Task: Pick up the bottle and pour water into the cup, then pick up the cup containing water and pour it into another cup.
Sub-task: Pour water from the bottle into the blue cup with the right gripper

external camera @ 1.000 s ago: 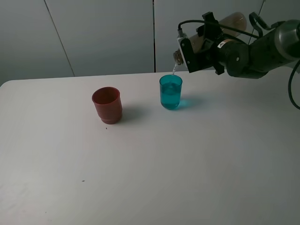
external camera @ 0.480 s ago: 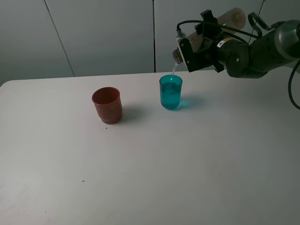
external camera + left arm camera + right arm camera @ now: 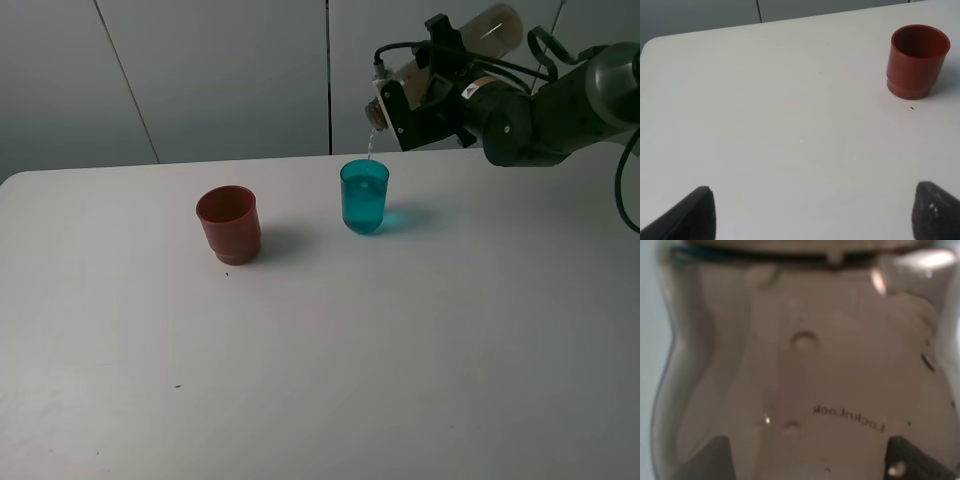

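1. The right gripper (image 3: 432, 92) is clamping the bottle (image 3: 494, 26) at mid-body. In the right wrist view its smoky wall is filling the space between the two fingers (image 3: 715, 460), which are pressing against it.
2. The bottle's long axis is clearly slanted. The base is sitting higher behind the fingers, and the open neck is dipping ahead of them.
3. The teal cup (image 3: 364, 196) is standing upright below the fingers and slightly ahead, right under the neck but not touching it. A thin stream (image 3: 370, 148) is falling from the neck into the cup, which is looking well filled.
4. The red cup (image 3: 229, 224) is standing well apart from the right fingers, beyond the teal cup.
5. The left gripper (image 3: 815, 217) is holding its fingers wide apart and gripping nothing, over bare table (image 3: 765, 125). The red cup is standing ahead of these fingers and off to one side, well apart. The teal cup is not showing in the left wrist view.
6. Judging from this, the right arm is the nearer one to the teal cup. The coming move is turning on the neck-over-rim alignment while the bottle is being tipped back upright.
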